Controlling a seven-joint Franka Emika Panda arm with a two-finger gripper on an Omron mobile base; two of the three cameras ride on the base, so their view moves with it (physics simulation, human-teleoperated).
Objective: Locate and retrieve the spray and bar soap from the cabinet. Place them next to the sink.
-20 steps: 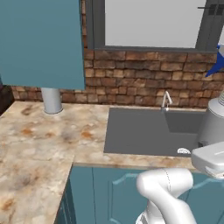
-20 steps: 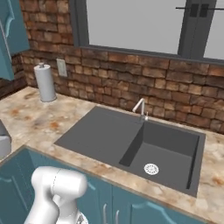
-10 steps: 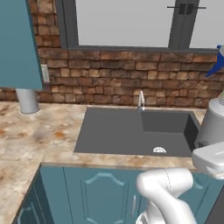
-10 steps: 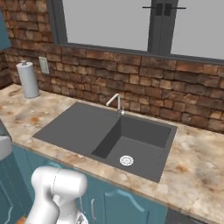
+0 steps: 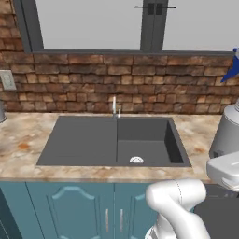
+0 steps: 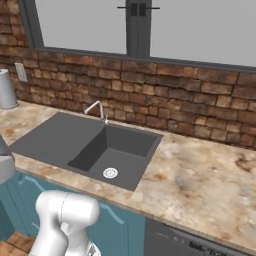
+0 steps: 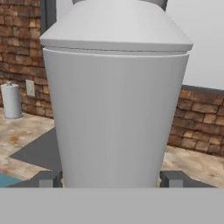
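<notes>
Right now my jaws grip the spray (image 7: 116, 100), upright and high at my right, past the sink (image 5: 114, 142). To set it down well, I should lower it straight onto bare table (image 6: 210, 172) just beside the basin, base flat, before letting go.

At the right edge we see the spray (image 5: 228, 133) cut off, its body hiding the fingertips' (image 7: 48, 179) inner faces.
</notes>
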